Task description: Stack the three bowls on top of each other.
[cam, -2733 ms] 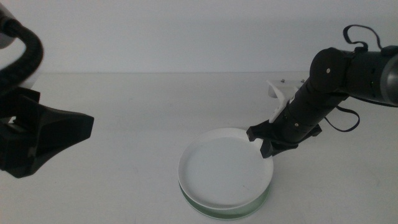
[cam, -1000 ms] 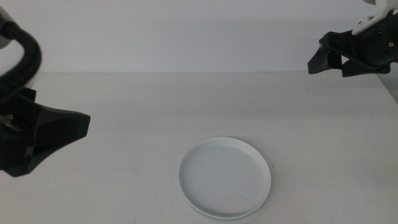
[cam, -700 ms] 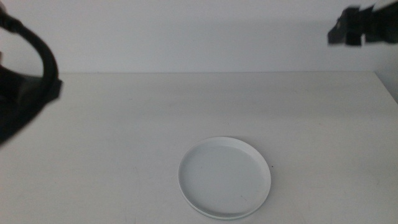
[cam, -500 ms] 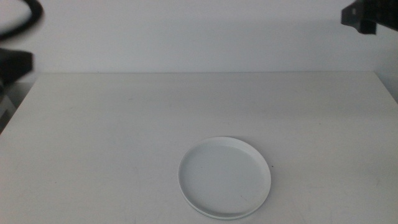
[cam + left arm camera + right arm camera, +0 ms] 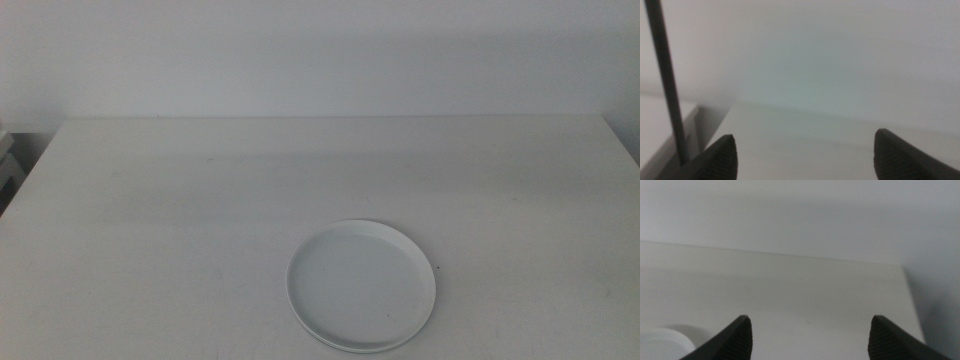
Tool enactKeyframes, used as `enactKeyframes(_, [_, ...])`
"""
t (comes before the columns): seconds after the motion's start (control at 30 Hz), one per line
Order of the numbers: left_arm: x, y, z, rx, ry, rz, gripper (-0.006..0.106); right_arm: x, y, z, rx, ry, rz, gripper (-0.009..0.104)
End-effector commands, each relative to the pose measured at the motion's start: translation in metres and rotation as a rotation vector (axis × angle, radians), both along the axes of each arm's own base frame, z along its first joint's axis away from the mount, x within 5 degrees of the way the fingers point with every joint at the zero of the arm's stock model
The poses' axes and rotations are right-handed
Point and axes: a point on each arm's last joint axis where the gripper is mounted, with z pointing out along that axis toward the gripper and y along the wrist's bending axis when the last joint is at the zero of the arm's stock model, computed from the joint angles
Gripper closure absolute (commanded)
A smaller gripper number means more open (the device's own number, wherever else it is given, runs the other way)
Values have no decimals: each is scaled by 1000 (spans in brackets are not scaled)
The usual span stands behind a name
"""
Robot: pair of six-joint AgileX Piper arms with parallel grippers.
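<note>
While white bowl (image 5: pixel 361 286) tops stack – L gripper (image 5: pixel 805 155), R gripper (image 5: pixel 809 335) both spread, empty.

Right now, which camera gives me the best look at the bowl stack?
The middle view: the white bowl shows whole from above, with a thin edge of another beneath it. The right wrist view catches only a pale rim sliver in a corner. The left wrist view shows none of it.

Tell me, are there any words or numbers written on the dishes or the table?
None: no words, numbers or signs show anywhere. The white bowl on top of the stack is plain, and so is the table. Both grippers, left and right, are plain dark.
</note>
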Motion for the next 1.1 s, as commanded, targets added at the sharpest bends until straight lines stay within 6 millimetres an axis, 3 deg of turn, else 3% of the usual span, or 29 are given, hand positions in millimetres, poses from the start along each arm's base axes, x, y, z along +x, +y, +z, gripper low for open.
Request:
enactKeyframes(0.0, [-9,1,-4,-5,-93,19,10,-18,-8,-2,-27,-106,-47,34])
enactKeyframes(0.23, [-36,-1,-65,58,-68,23,10,-71,-15,-61,-28,-197,-110,34])
enactKeyframes(0.43, [-49,-2,-92,126,-102,25,10,-91,-15,-115,-28,-237,-116,34])
enactKeyframes(0.6, [-56,-2,-108,180,-126,25,10,-97,-15,-144,-29,-243,-127,34])
enactKeyframes(0.8, [-61,-5,-130,176,-111,-20,10,-98,-16,-155,26,-235,-161,34])
enactKeyframes(1.07, [-67,-8,-126,180,-179,-53,10,-98,-16,-155,23,-234,-164,34])
